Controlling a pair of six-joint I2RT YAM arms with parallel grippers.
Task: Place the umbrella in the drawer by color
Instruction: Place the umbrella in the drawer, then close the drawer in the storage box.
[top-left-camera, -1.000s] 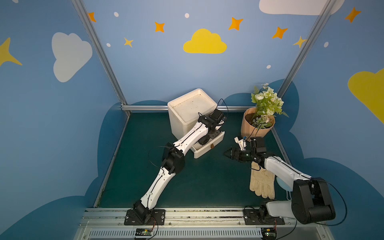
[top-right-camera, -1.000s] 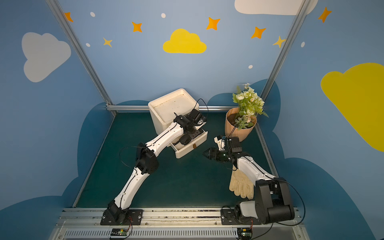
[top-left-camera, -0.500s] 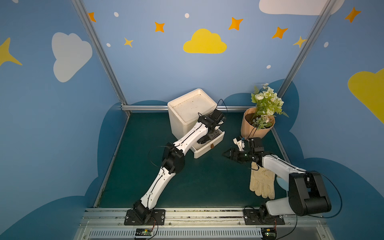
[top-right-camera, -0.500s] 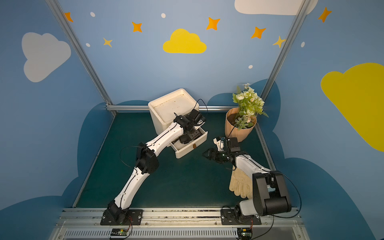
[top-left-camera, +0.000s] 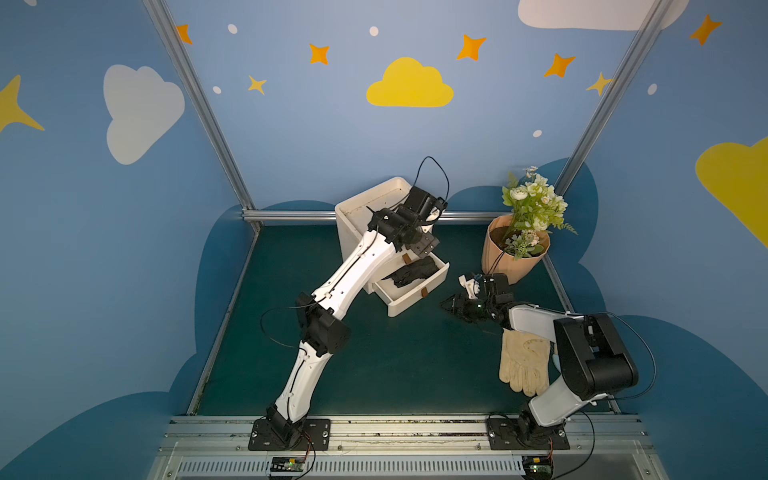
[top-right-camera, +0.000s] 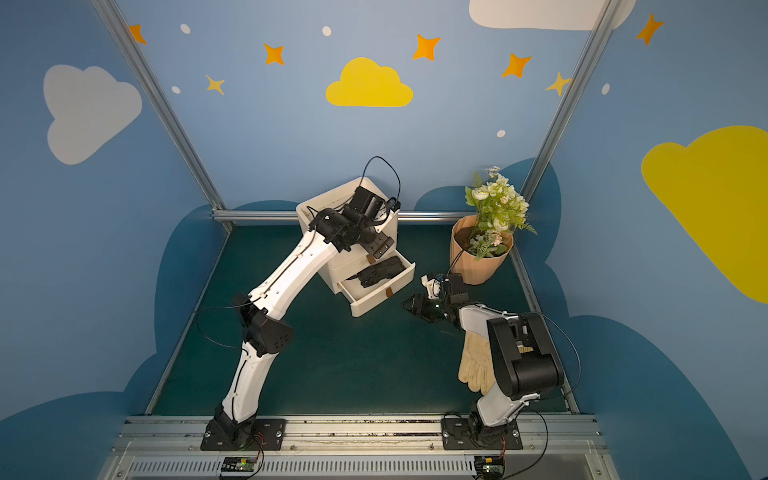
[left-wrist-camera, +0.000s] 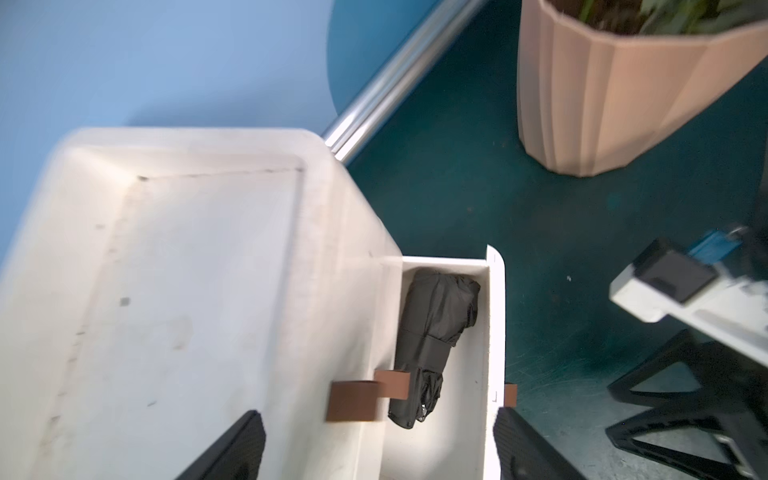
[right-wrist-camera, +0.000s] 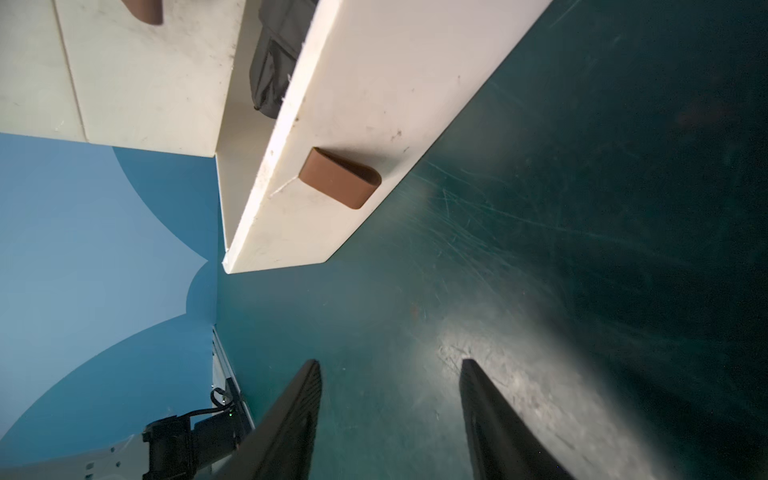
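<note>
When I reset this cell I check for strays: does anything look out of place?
A cream work glove, no part of the umbrella job, lies loose on the green mat, partly under the right arm. The bottom drawer stands open with the black folded umbrella inside. Nothing looks spilled or broken.

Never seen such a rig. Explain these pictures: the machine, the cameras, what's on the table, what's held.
Two robot arms are bolted at the edge of a green table. Two pictures look down from overhead; two come from cameras on the arms' wrists. On the table: a white cabinet, a potted plant, a cream glove. A folded black umbrella lies in the cabinet's open drawer. The left gripper is open above it, the right gripper open near the drawer front. Nothing is held.
</note>
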